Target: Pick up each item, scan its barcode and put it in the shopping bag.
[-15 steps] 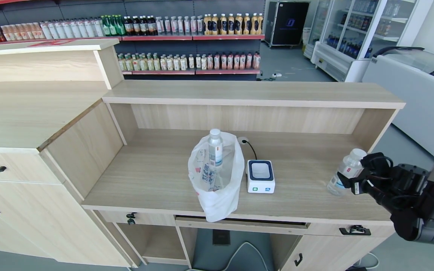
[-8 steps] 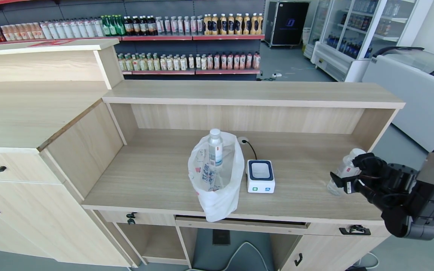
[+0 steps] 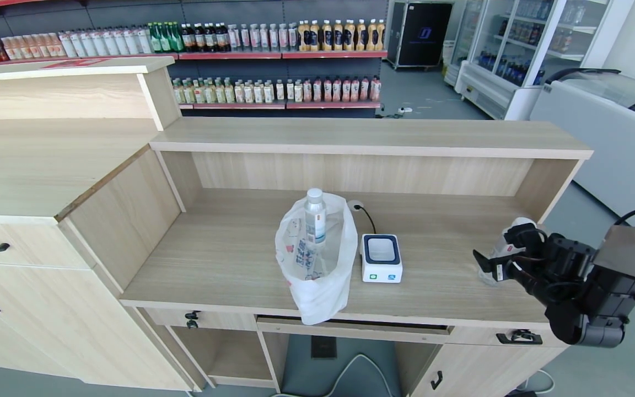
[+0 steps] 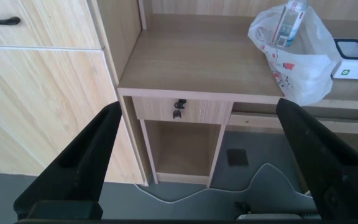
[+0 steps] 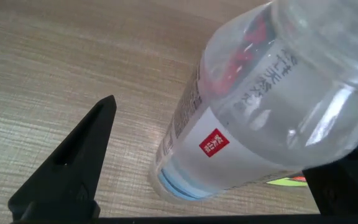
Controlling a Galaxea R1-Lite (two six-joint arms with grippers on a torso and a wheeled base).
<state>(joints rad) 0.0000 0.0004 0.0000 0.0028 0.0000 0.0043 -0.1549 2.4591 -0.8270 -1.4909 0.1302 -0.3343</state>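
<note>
A clear water bottle [image 3: 519,223] with a white cap stands near the right end of the wooden counter [image 3: 229,259]. My right gripper [image 3: 494,249] is open, one finger on each side of the bottle [image 5: 247,106], with a gap between the dark finger [image 5: 73,168] and the bottle. A second bottle [image 3: 315,219] stands upright in the white shopping bag [image 3: 317,286] at the counter's middle. The white barcode scanner [image 3: 382,257] sits just right of the bag. My left gripper [image 4: 197,162] hangs open in front of the counter, higher than its top, empty.
The counter has a raised back wall and a side wall [image 3: 549,182] close behind the right bottle. A taller cabinet [image 3: 47,160] borders the left. A drawer with a key [image 4: 178,109] is under the counter. Drink shelves and fridges stand far behind.
My right arm has slid left toward the counter, so the gripper now covers more of the right bottle. The bottle, bag and scanner stay put.
</note>
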